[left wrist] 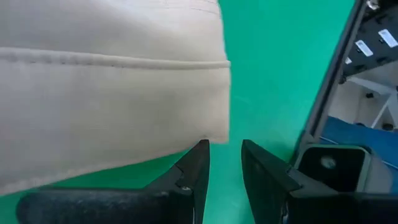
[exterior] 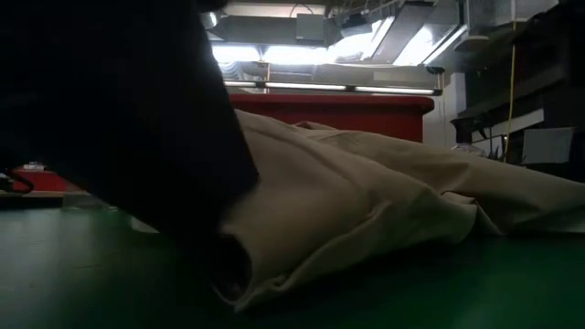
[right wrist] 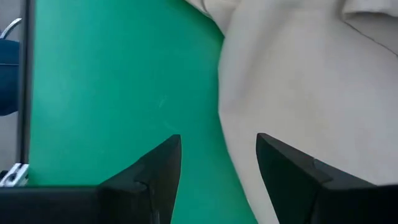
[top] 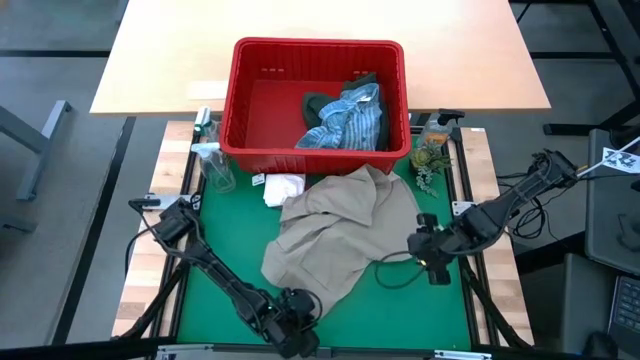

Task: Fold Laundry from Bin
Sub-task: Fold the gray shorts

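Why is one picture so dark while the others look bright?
Low view: a dark shape close to the lens blocks the left half, and bright ceiling lights behind leave the tan garment dim. High view: evenly lit, the red bin crisp. Wrist views: bright green mat, cloth slightly soft.

A green mat (top: 450, 300) covers the work table, framed by pale wooden boards (top: 140, 280) on the left and right. A tan garment (top: 340, 235) lies rumpled across the middle of the mat. Just beyond it on the far left sits a small white cloth (top: 283, 187). At the far edge stands a red bin (top: 318, 150), with a clear spray bottle (top: 213, 165) to its left and a bottle beside a small plant (top: 432, 150) to its right.
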### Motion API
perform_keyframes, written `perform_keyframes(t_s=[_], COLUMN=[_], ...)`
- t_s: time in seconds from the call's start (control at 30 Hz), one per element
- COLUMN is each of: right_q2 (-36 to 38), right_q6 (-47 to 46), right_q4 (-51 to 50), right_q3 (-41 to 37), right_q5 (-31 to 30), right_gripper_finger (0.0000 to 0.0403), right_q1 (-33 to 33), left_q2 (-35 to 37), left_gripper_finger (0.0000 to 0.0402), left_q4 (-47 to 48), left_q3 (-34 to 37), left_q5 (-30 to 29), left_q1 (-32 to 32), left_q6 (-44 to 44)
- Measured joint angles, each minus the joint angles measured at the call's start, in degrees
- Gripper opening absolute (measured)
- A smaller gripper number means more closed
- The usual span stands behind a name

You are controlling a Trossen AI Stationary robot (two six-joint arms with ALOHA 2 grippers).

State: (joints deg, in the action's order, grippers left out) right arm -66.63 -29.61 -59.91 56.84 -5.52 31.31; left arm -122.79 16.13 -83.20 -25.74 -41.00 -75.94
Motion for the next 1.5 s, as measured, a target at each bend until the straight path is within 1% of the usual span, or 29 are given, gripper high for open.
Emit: perform_keyframes(t_s=[0.17,0.23,0.37,0.43,0.5,0.67,0.77,0.83,1.0,1.17,1.3,1.5], right_q2=[-0.01,0.00,-0.02,-0.01,-0.02,0.00,-0.02,-0.02,-0.01,-0.02,-0.01,0.00], right_q6=[-0.07,-0.07,-0.09,-0.09,-0.09,-0.08,-0.09,-0.09,-0.09,-0.09,-0.09,-0.07], right_q4=[0.30,0.30,0.27,0.28,0.27,0.27,0.27,0.27,0.27,0.27,0.27,0.27], right_q3=[0.00,0.00,0.00,-0.02,-0.02,-0.02,-0.02,-0.02,-0.02,-0.02,-0.02,-0.02], right_q5=[-0.09,-0.16,-0.15,-0.13,-0.14,-0.72,-1.42,-1.42,-1.42,-1.57,-1.84,-2.97], right_gripper_finger=[0.0206,0.0206,0.0206,0.0206,0.0206,0.0206,0.0206,0.0206,0.0206,0.0206,0.0206,0.0206], right_q1=[1.09,1.07,1.07,1.07,1.07,1.07,1.05,1.05,1.03,1.03,1.03,1.03], left_q2=[-0.41,-0.41,-0.39,-0.39,-0.39,-0.39,-0.39,-0.39,-0.37,-0.38,-0.37,-0.37], left_gripper_finger=[0.0089,0.0089,0.0089,0.0089,0.0089,0.0089,0.0089,0.0089,0.0089,0.0089,0.0089,0.0089], left_q4=[-0.47,-0.50,-0.51,-0.47,-0.49,-1.92,-1.85,-1.89,-1.89,-1.87,-1.82,-1.84], left_q3=[0.00,0.00,-0.01,0.00,0.00,-0.01,-0.02,-0.02,-0.02,-0.02,-0.02,-0.02], left_q5=[0.42,3.55,12.60,13.72,12.06,4.11,0.98,-0.20,-0.73,-3.85,-4.51,-10.09], left_q1=[0.79,1.02,0.79,0.16,-0.51,-1.00,-0.59,-0.32,0.60,1.19,1.66,1.64], left_q6=[0.00,-0.58,-5.00,-6.80,-7.82,-7.96,-7.83,-7.72,-7.65,-7.52,-7.52,-7.52])
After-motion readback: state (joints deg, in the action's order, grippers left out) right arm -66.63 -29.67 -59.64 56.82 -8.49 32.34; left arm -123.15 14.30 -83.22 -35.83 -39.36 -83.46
